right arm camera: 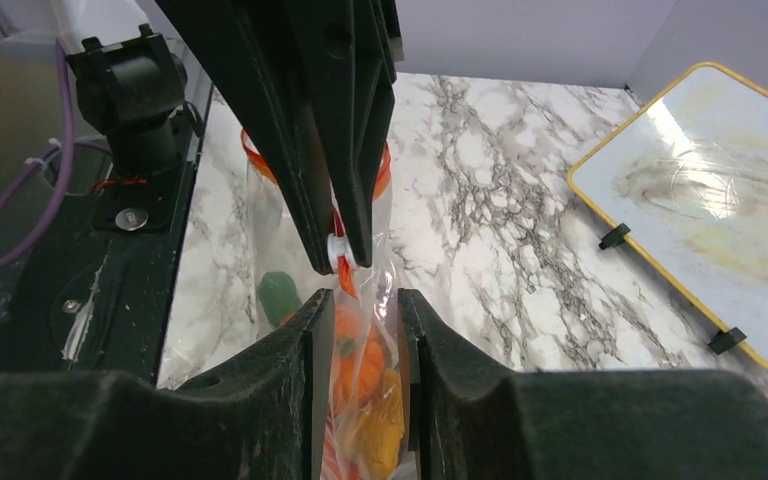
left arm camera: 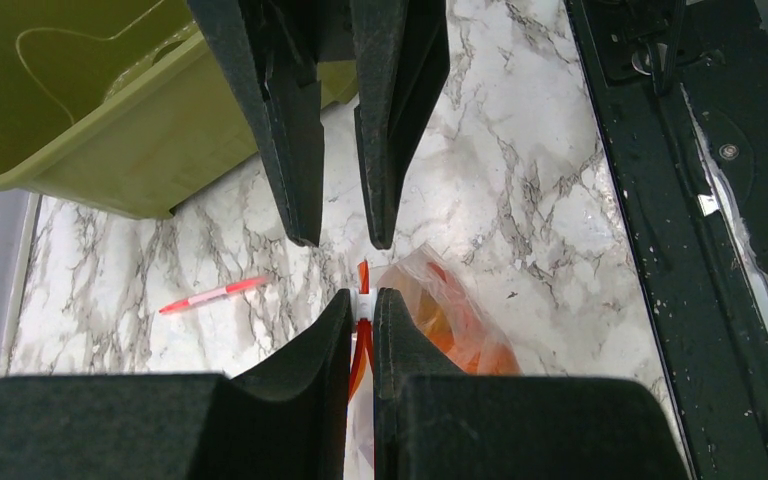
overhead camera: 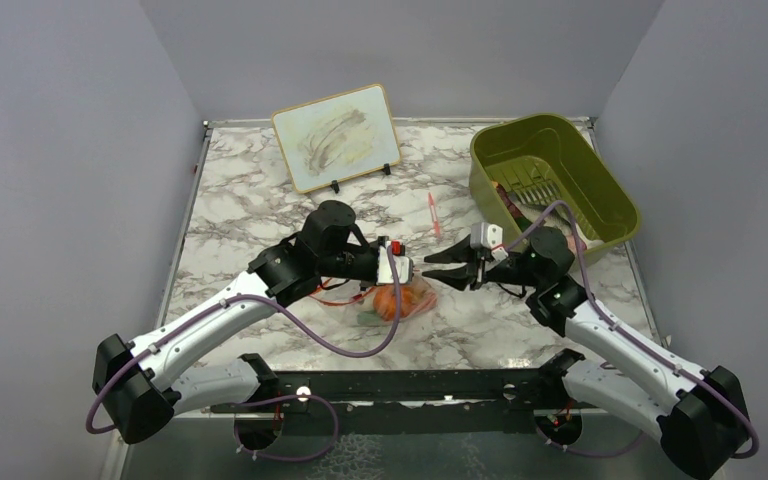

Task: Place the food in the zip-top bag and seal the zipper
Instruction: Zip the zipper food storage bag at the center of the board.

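The clear zip-top bag (overhead camera: 403,303) hangs low over the marble between the two arms, with food inside: an orange ball (right arm camera: 362,362), a yellow piece (right arm camera: 385,420) and a green piece (right arm camera: 278,296). My left gripper (left arm camera: 362,300) is shut on the red-orange zipper (left arm camera: 364,275) at its white slider (right arm camera: 338,250). My right gripper (right arm camera: 358,305) faces it from the right, fingers (right arm camera: 305,345) a little apart, with nothing in the gap. From above, the left gripper (overhead camera: 407,270) and right gripper (overhead camera: 430,268) nearly meet tip to tip.
An olive-green bin (overhead camera: 600,190) stands at the back right with a dark reddish piece (overhead camera: 509,200) in it. A red-pink pen (overhead camera: 432,213) lies on the marble beyond the grippers. A whiteboard (overhead camera: 337,137) leans at the back. The black base rail (overhead camera: 410,385) runs along the near edge.
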Robot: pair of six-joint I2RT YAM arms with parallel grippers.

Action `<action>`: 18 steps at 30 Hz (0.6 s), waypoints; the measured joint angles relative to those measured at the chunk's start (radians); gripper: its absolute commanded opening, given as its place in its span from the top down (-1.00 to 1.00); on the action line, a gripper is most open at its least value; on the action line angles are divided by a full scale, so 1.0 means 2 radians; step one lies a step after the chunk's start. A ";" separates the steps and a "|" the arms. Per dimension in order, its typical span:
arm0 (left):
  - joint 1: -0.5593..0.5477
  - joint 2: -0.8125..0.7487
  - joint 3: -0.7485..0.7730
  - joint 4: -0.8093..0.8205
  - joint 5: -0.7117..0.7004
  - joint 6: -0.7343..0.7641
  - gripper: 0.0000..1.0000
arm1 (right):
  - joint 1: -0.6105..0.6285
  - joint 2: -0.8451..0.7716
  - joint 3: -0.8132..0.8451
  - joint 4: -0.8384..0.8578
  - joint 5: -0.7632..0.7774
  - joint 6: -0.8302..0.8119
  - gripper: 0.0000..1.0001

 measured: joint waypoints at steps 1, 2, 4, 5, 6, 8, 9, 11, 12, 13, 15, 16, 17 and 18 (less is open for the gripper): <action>0.000 0.000 0.000 0.000 0.001 0.000 1.00 | 0.000 0.005 0.000 0.003 -0.001 0.000 0.40; 0.000 0.000 0.000 0.000 0.001 0.001 1.00 | 0.000 0.009 0.000 0.005 -0.001 0.000 0.40; 0.000 0.000 0.000 0.000 0.002 0.001 1.00 | 0.001 0.015 0.000 0.008 -0.001 0.000 0.39; 0.000 0.000 0.000 0.000 0.002 0.001 1.00 | 0.002 0.017 0.000 0.010 -0.001 0.000 0.39; 0.000 0.000 0.000 0.000 0.003 0.001 1.00 | 0.002 0.018 0.000 0.013 -0.001 0.000 0.39; 0.000 0.001 0.000 0.000 0.003 0.001 1.00 | 0.003 0.019 0.000 0.018 -0.002 0.001 0.39; 0.000 0.001 0.000 0.000 0.004 0.002 1.00 | 0.004 0.021 0.000 0.021 -0.002 0.001 0.38; 0.000 0.002 0.000 0.000 0.005 0.003 1.00 | 0.005 0.027 0.000 0.027 -0.004 0.002 0.38; 0.000 0.003 0.000 0.000 0.005 0.004 1.00 | 0.007 0.031 0.000 0.029 -0.004 0.003 0.38; 0.000 0.004 0.000 0.000 0.006 0.004 1.00 | 0.008 0.035 0.000 0.031 -0.005 0.003 0.39; 0.000 0.005 0.000 0.000 0.009 0.004 1.00 | 0.012 0.042 0.000 0.033 -0.006 0.004 0.41; 0.000 0.006 0.000 0.000 0.010 0.004 1.00 | 0.014 0.044 0.000 0.035 -0.006 0.004 0.41; 0.000 0.006 0.000 0.000 0.011 0.004 1.00 | 0.015 0.046 0.000 0.036 -0.006 0.004 0.44; 0.001 0.006 0.000 0.000 0.012 0.004 1.00 | 0.016 0.047 0.000 0.038 -0.006 0.004 0.50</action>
